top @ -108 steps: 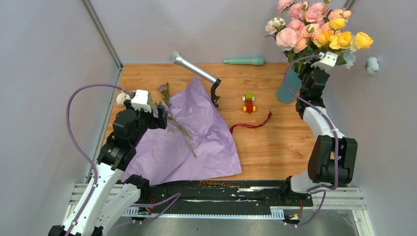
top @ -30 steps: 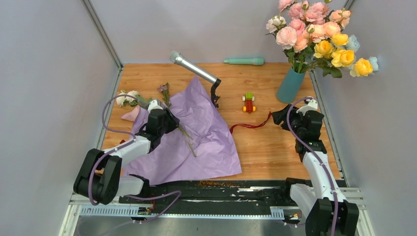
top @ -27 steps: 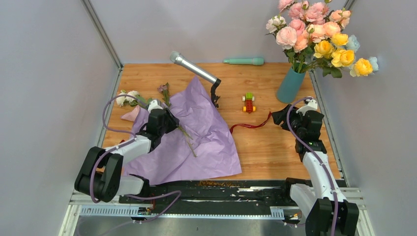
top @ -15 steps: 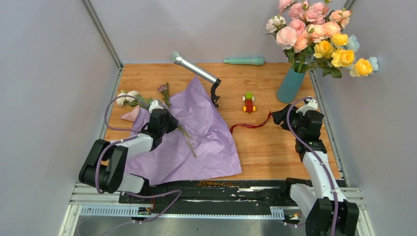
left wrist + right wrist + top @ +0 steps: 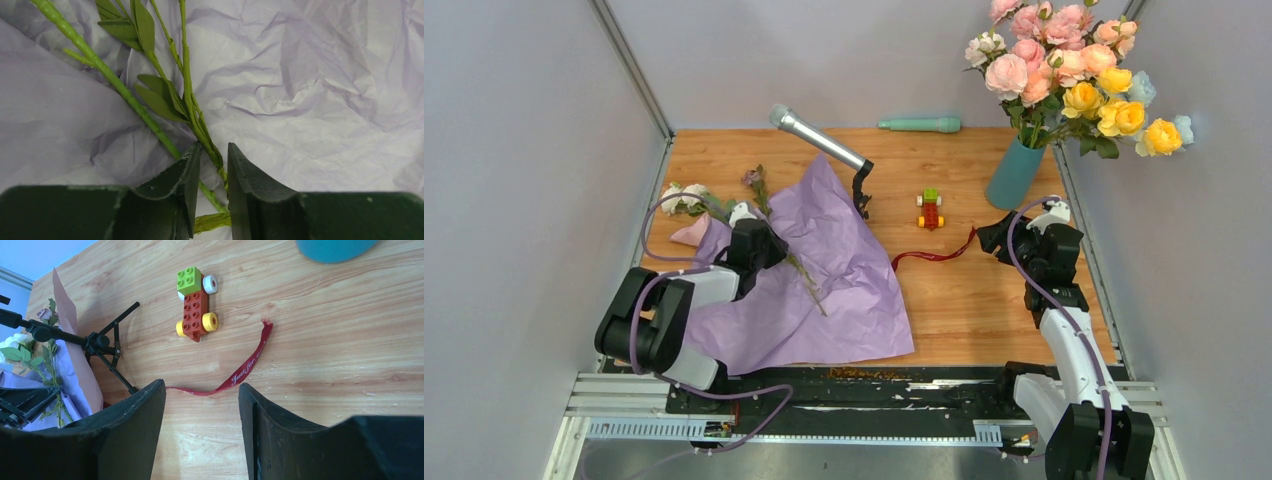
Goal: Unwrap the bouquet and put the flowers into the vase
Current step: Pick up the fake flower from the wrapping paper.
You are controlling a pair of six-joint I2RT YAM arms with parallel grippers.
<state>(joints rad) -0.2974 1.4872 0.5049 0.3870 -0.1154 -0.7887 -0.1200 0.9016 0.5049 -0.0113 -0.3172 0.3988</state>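
The teal vase (image 5: 1012, 175) stands at the back right and holds most of the flowers (image 5: 1064, 70); its base shows in the right wrist view (image 5: 332, 250). The lilac paper wrap (image 5: 824, 270) lies spread open on the left with a few green stems (image 5: 187, 85) on it. My left gripper (image 5: 214, 150) sits low on the paper (image 5: 310, 75), jaws narrowed onto those stems. Cream blooms (image 5: 679, 198) lie beyond the paper's left edge. The dark red ribbon (image 5: 247, 365) lies loose on the wood. My right gripper (image 5: 201, 387) hovers open just right of it, holding nothing.
A microphone (image 5: 819, 140) on a small black stand (image 5: 861, 190) rises behind the paper. A toy brick car (image 5: 196, 305) sits mid-table and a mint-green rod (image 5: 919, 125) lies at the back edge. Walls close in on both sides.
The left jaws have closed in around the stems on the paper, and the left elbow has folded nearer. The right arm has moved down from the vase to beside the ribbon, its jaws opening.
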